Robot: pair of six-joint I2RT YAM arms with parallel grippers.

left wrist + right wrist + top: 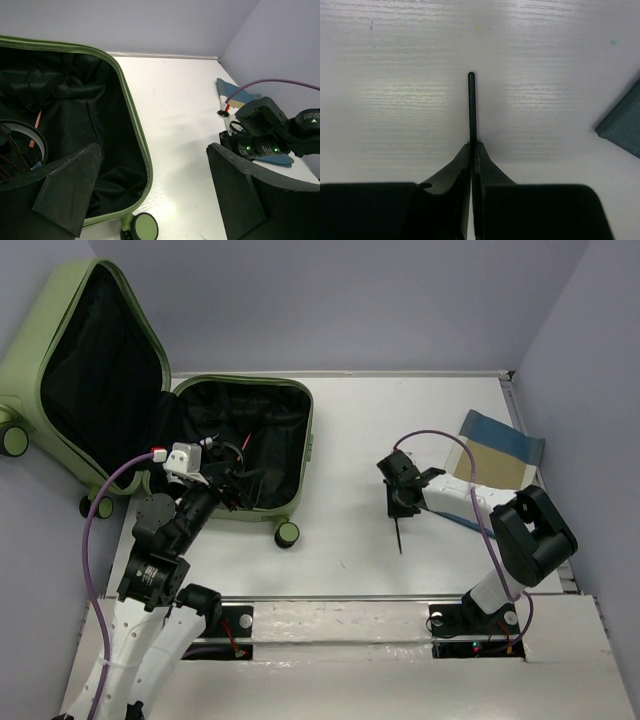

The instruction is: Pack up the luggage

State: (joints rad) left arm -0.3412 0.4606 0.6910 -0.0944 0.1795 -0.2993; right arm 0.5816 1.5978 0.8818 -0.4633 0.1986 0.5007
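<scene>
My right claw (472,146) pinches a thin black rod (471,105), well right of the open luggage (136,125) at far left. My left claw (232,488) gapes over it. Held by one end, the rod may swivel loose.

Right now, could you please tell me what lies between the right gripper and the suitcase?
Nothing: in the top view, only bare white table separates the suitcase from the right gripper, which pinches a thin black stick.
</scene>
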